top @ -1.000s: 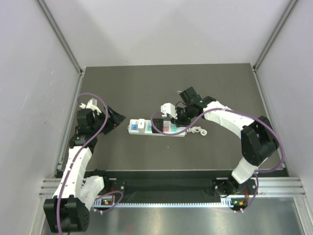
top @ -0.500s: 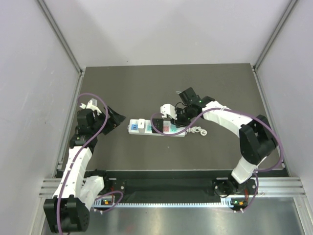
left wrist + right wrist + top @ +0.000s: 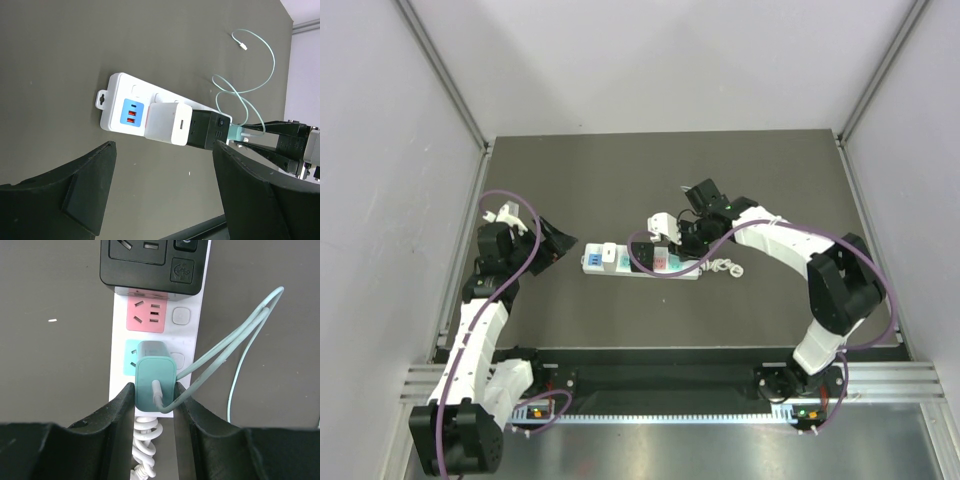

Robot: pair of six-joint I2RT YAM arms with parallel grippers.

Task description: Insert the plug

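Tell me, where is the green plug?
In the right wrist view, the green plug is pinched in the right tool, at the teal socket of the white power strip, beside the pink socket.

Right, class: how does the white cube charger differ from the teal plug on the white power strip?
The white cube charger stands free; the teal plug is clamped in the right gripper's jaws. The teal plug trails a teal cable; the white charger has none. The white charger sits beside the blue USB panel, the teal plug past the black adapter. Both are at the white power strip.
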